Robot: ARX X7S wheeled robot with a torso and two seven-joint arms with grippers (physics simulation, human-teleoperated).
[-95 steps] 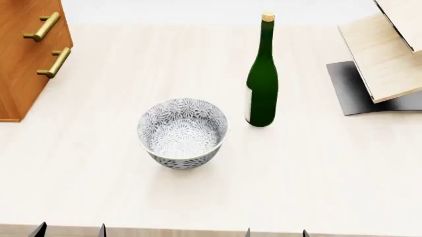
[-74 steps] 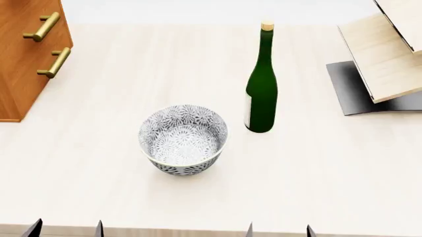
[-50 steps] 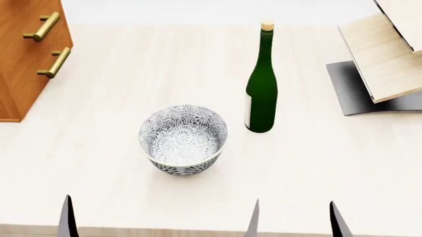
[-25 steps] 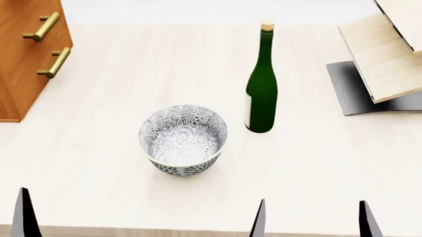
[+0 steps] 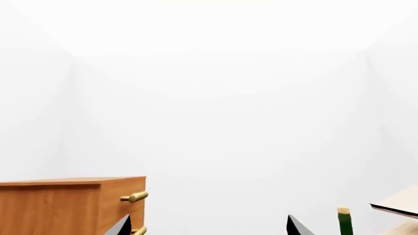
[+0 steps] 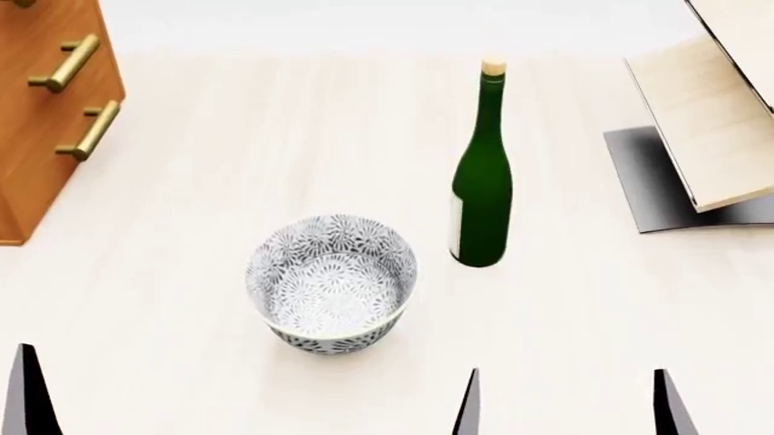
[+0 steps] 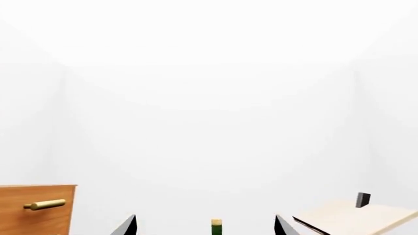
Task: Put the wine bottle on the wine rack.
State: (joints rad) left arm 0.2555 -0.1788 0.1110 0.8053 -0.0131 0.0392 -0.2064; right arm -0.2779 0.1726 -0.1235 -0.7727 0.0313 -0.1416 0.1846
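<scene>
The wine bottle stands upright mid-counter, apart from the wine rack at the far right. A patterned bowl sits near it on the robot's left, with a drawer cabinet far left. Right fingers spread wide, empty; left fingers show one tip in the head view, but two spread, empty tips in the wrist view.

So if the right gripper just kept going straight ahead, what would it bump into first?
Probably the wine bottle: its cork shows dead centre between the right gripper's open jaws. In the head view the bottle stands upright ahead of it, with bare table between, though height is hard to judge.
</scene>
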